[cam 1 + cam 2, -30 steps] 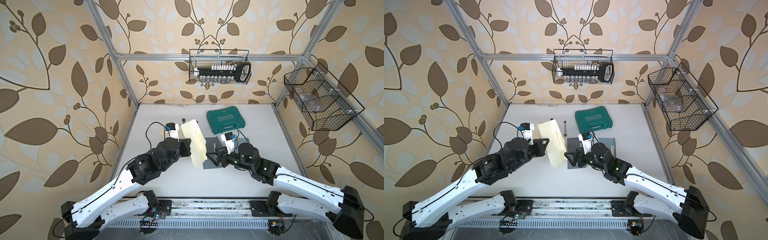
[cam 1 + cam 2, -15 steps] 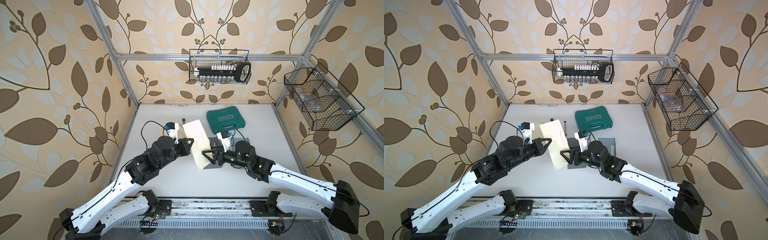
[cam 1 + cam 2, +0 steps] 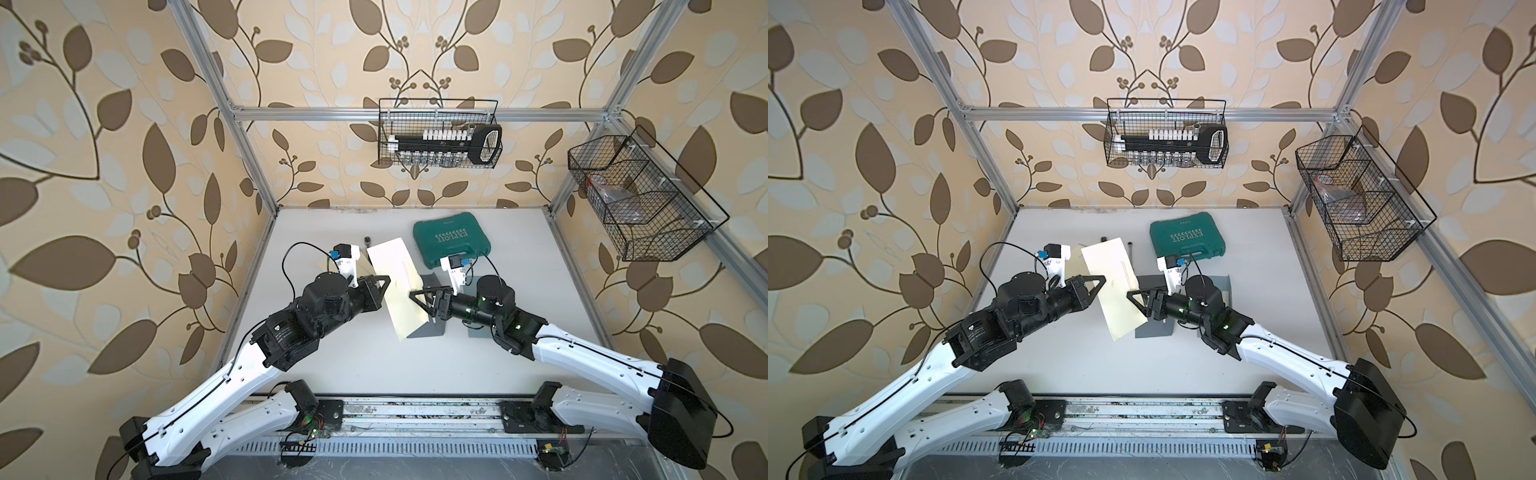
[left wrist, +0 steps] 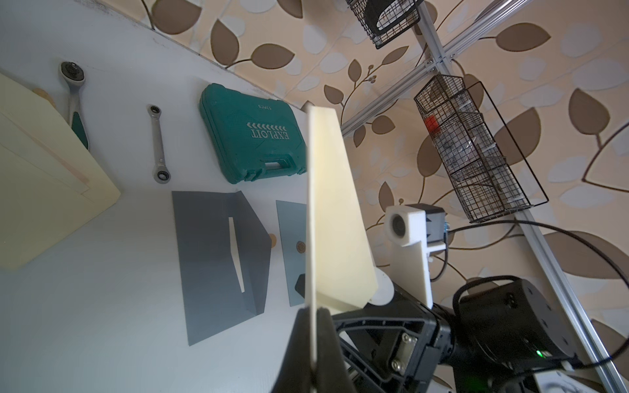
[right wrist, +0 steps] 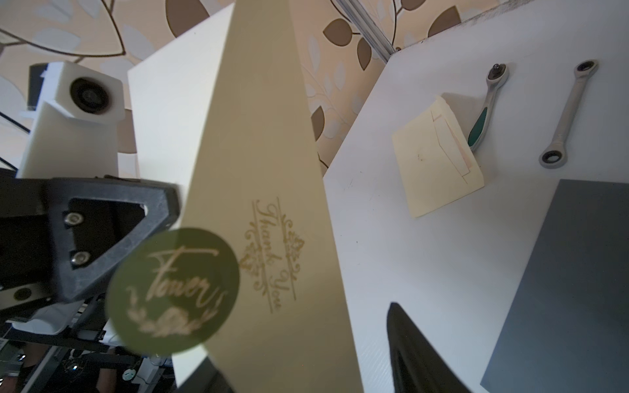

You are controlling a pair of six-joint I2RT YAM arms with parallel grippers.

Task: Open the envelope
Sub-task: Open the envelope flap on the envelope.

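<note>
**Right jaws closing in on the envelope flap**

A cream envelope (image 3: 397, 286) is held upright in the air above the white bench (image 3: 353, 365). The left jaws are clamped shut on one long edge of it, and the rest of the paper rises away beyond them.

Over the last second the right jaws have come in from the opposite side and narrowed. They were wider; now they straddle the envelope's pointed flap (image 5: 265, 153). The flap bears gold "Thank You" lettering and a round green sticker (image 5: 173, 289) near its tip. In the right wrist view the flap lies between the two fingers, and bare bench shows between it and one finger (image 5: 412, 350). So these jaws are still apart and have not yet pinched the paper.

The flap already seems to stand off the envelope body. The likely next step is to finish the pinch and pull the flap away from the left jaws.
</note>
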